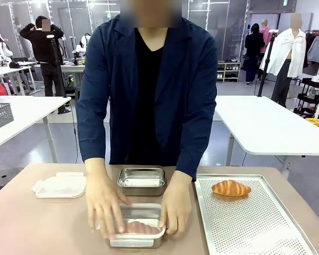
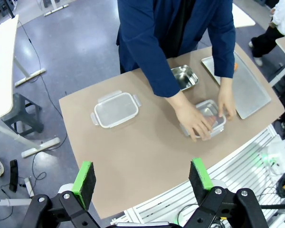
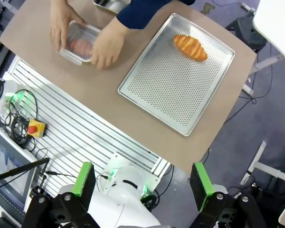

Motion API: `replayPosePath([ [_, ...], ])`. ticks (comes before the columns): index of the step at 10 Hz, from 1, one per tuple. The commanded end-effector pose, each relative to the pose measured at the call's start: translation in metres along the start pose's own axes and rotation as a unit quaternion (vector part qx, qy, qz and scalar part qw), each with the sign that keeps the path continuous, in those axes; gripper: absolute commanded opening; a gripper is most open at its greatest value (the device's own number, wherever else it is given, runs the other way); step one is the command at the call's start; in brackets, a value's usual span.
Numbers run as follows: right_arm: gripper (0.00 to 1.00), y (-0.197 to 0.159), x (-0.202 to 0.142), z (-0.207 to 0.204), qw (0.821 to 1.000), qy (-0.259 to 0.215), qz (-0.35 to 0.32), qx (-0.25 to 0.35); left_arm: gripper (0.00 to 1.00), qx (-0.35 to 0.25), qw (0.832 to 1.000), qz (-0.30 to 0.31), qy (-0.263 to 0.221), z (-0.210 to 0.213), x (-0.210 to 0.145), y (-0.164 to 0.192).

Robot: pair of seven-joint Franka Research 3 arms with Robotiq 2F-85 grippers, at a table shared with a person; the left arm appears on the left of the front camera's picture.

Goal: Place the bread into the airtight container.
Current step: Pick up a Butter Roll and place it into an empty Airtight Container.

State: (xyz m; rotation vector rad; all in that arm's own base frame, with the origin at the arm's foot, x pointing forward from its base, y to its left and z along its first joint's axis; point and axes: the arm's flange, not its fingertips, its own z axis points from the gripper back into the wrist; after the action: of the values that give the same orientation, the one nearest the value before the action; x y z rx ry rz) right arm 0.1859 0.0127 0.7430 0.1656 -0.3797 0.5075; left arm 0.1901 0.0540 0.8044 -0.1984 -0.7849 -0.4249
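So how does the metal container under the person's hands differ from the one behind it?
The near container holds something pinkish; the far container looks empty. The person's hands rest on the near container; the far container is untouched. The near container seems lidded; the far container is open. Both are rectangular shiny metal.

No legible text or labels

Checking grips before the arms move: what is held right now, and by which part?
The left gripper and right gripper are open, empty. The person's hands hold the near container: one hand against one side, the other hand against the opposite side.
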Motion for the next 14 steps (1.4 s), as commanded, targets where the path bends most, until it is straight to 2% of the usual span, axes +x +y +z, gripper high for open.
replayPosePath([
  [1,1.00,-0.001,-0.002,-0.001,1.000,-0.001,-0.004,-0.002,1.00,-0.003,1.000,-0.003,-0.001,0.000,0.001,-0.001],
  [11,1.00,0.000,0.000,0.000,1.000,0.000,0.000,0.000,1.00,-0.003,1.000,-0.003,-0.001,0.000,0.001,-0.001],
  [12,1.00,-0.011,0.018,-0.007,0.996,-0.019,0.060,0.056,1.00,-0.003,1.000,-0.003,-0.001,0.000,0.001,-0.001],
  [13,1.00,-0.013,0.038,-0.028,0.991,-0.014,0.103,0.080,1.00,-0.003,1.000,-0.003,-0.001,0.000,0.001,-0.001],
  [14,1.00,-0.004,0.051,-0.045,0.986,-0.009,0.151,0.070,1.00,-0.003,1.000,-0.003,-0.001,0.000,0.001,-0.001],
])
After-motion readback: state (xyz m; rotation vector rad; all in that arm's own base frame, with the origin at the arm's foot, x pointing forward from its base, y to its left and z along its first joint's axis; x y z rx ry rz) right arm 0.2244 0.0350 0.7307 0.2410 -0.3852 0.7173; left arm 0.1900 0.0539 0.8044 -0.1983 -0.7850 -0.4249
